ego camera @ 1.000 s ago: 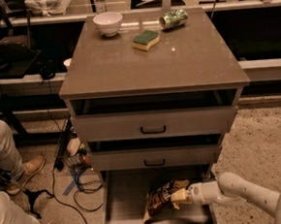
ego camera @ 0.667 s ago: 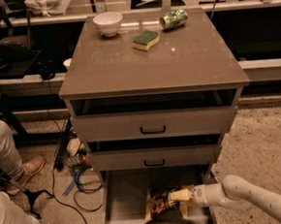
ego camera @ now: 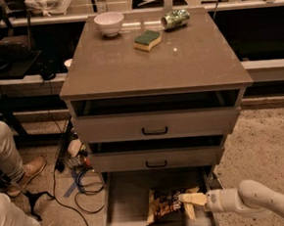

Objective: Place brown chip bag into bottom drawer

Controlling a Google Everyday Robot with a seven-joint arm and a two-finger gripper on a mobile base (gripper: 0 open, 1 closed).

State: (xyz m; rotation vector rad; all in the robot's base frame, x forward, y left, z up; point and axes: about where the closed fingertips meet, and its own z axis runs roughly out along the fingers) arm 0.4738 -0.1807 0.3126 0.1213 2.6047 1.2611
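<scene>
The brown chip bag (ego camera: 165, 206) lies flat on the grey floor of the bottom drawer (ego camera: 124, 199), which is pulled out under the cabinet. My gripper (ego camera: 187, 205) reaches in from the right, low over the drawer, at the bag's right end. Its two pale fingers (ego camera: 190, 198) are spread, one over the bag's edge and one angled down beside it. The white arm (ego camera: 259, 201) comes in from the lower right. The front of the drawer is cut off by the frame's bottom edge.
The two upper drawers (ego camera: 154, 125) with black handles stand slightly open. On the cabinet top are a white bowl (ego camera: 109, 23), a green-and-yellow sponge (ego camera: 147, 39) and a green can (ego camera: 175, 19) on its side. A person's legs (ego camera: 5, 160) and cables (ego camera: 81, 181) are at the left.
The bag has gone from tilted and held up in the gripper to lying flat on the drawer floor. The gripper has risen a little and its fingers have spread.
</scene>
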